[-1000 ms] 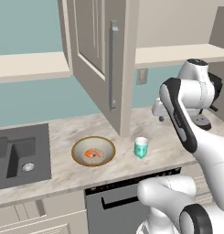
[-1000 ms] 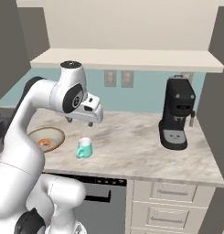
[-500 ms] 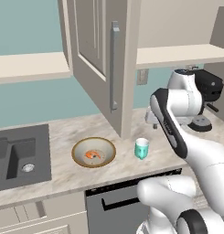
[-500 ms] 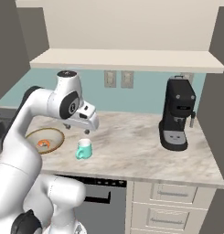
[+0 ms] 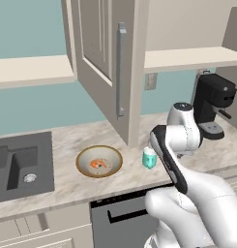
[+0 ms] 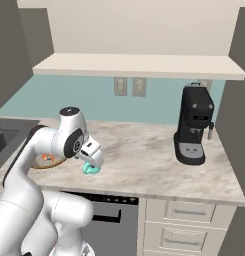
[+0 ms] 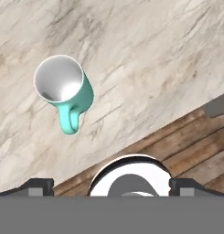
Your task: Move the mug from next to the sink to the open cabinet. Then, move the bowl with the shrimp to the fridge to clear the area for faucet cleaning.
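Mug stands upright on the tabletop, at ten o'clock in my hand view, the bowl well left of it. My tool has dropped from above to hover near it, off to one side, the mug not yet between the fingers. Fingertips are in view, spread wide apart.

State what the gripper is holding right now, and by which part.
Nothing is held. The mug stands free and upright on the marble counter, apart from the gripper, whose fingertips sit wide apart.
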Tool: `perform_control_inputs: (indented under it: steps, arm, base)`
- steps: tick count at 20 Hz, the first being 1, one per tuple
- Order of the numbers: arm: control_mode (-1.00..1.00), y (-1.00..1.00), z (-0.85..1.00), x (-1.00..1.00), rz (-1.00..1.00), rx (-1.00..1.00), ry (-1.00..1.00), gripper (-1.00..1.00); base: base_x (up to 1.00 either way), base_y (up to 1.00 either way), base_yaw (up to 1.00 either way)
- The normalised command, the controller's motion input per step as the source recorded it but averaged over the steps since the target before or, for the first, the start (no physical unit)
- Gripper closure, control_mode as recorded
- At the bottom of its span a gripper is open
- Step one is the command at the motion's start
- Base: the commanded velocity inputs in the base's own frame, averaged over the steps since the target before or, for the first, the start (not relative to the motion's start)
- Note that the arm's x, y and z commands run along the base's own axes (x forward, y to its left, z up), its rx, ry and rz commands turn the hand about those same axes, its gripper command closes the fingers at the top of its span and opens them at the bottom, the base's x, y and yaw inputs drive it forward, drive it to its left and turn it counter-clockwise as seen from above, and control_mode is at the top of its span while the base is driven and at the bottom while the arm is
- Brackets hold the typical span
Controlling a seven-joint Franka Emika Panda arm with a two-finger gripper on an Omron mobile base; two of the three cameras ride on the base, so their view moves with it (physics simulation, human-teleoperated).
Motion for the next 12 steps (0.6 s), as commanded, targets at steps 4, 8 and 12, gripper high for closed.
perform_control_inputs:
  steps: [4, 8, 12]
  arm:
    - [-1.00, 0.20, -0.26, 0.32, -0.15, 0.00, -0.11, -1.00]
    - [-1.00, 0.39, -0.12, 0.44, -0.11, 0.00, -0.02, -1.00]
    - [-1.00, 0.23, -0.05, 0.33, -0.05, 0.00, 0.00, -1.00]
  base:
    - [0.00, 0.00, 0.00]
    - [0.00, 0.00, 0.00]
    - [0.00, 0.00, 0.00]
